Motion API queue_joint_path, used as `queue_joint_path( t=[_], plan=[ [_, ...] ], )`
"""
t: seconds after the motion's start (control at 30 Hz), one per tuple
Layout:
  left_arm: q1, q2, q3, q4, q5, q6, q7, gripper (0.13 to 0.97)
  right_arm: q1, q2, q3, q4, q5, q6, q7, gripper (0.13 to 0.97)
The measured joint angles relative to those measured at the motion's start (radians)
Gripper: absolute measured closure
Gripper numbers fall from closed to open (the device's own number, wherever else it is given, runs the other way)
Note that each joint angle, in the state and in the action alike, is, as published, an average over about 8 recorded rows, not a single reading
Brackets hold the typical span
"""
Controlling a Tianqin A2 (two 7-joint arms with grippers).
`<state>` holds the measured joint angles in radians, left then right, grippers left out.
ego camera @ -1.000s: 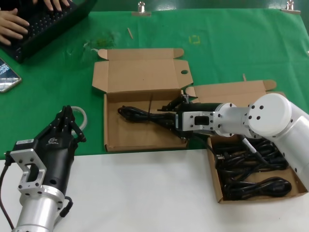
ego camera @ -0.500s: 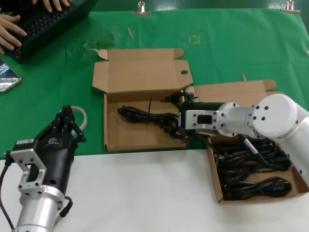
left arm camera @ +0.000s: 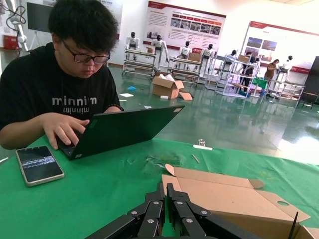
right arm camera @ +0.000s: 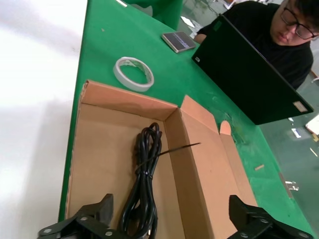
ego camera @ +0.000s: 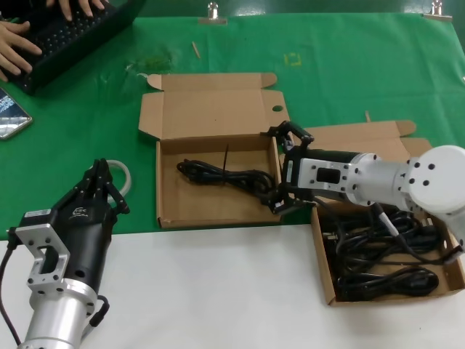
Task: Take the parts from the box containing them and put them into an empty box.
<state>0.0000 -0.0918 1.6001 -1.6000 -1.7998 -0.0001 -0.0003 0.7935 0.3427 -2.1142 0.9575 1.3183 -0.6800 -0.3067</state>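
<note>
The left gripper (ego camera: 102, 178) sits parked nearest the robot, at the near-left over the white table (ego camera: 218, 291) edge, its fingers (left arm camera: 167, 199) pressed together and holding nothing; just beyond its tip lies a whitish ring (ego camera: 123, 174) on the green mat (ego camera: 349, 73). To the right, the full box (ego camera: 323, 269) rests across the white table and the mat, with several black cables (ego camera: 378, 254) piled inside. The right arm (ego camera: 392, 182) reaches leftward over that box's far end; the right gripper (ego camera: 285, 169) hangs at the right wall of the left box (ego camera: 171, 203), jaws spread wide and clamped on nothing. One cable (ego camera: 225, 174) lies on the floor of the left box, stretched from left to right, its right end just beside the lower finger (ego camera: 280, 203); whether they touch I cannot tell; a thin tie (right arm camera: 174, 148) sticks up from the bundle. The lid (ego camera: 211, 109) of the left box stands open behind, with a round hole in its right flap. Farther off, at the far left, a phone (ego camera: 11, 116) lies on the mat beside a laptop (ego camera: 65, 36), on which a person's hands (ego camera: 18, 40) rest.
</note>
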Motion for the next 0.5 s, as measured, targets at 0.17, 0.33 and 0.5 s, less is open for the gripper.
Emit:
queue_joint_path(
  t=[0.17, 0.33, 0.5],
  plan=[
    [0.0, 0.0, 0.0, 0.0, 0.0, 0.0, 0.0, 0.941, -0.006, 0.007, 0.005, 0.01, 0.006, 0.0, 0.003, 0.28],
    [0.0, 0.0, 0.0, 0.0, 0.0, 0.0, 0.0, 0.941, -0.007, 0.008, 0.006, 0.01, 0.006, 0.0, 0.003, 0.266],
    [0.0, 0.0, 0.0, 0.0, 0.0, 0.0, 0.0, 0.928, -0.007, 0.008, 0.006, 0.01, 0.006, 0.0, 0.003, 0.199]
  ],
)
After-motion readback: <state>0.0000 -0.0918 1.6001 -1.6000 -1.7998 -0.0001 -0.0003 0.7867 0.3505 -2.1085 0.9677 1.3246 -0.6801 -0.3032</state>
